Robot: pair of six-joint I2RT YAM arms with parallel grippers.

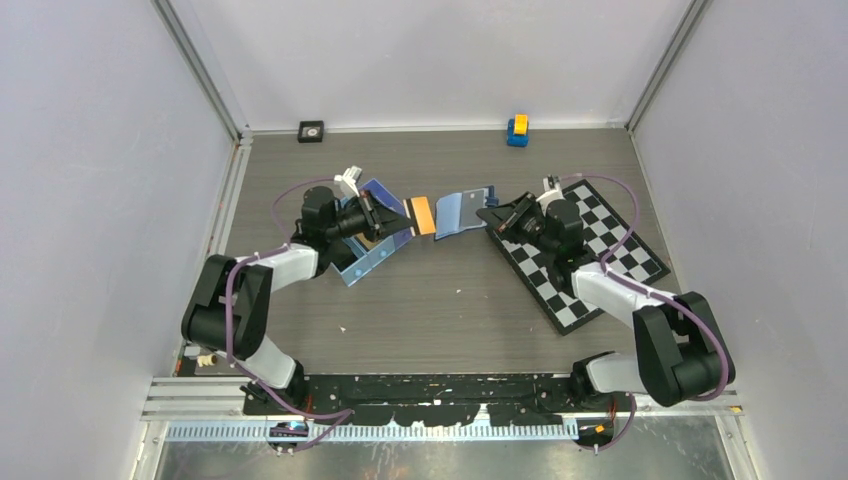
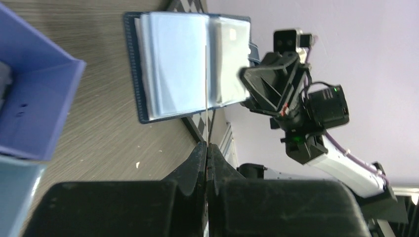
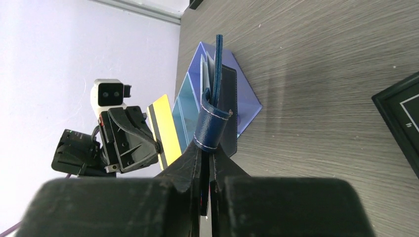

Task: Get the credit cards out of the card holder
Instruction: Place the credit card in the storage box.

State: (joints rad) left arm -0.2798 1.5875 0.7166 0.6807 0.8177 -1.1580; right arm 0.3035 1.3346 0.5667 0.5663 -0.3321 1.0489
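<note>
My left gripper [image 1: 402, 215] is shut on an orange credit card [image 1: 422, 214] and holds it above the table. In the left wrist view the credit card [image 2: 205, 84] shows edge-on as a thin line rising from the shut gripper [image 2: 206, 147]. The navy card holder [image 1: 463, 212] hangs open like a book just right of the card, its pale blue pockets [image 2: 178, 64] facing the left wrist camera. My right gripper [image 3: 205, 150] is shut on the card holder [image 3: 212, 123] at its right cover. In the right wrist view the credit card [image 3: 166, 129] shows a black stripe.
A light-blue tray [image 1: 372, 255] lies under the left wrist. A checkerboard mat [image 1: 585, 250] lies under the right arm. At the back wall stand a blue and yellow block [image 1: 517, 130] and a small black square [image 1: 311, 130].
</note>
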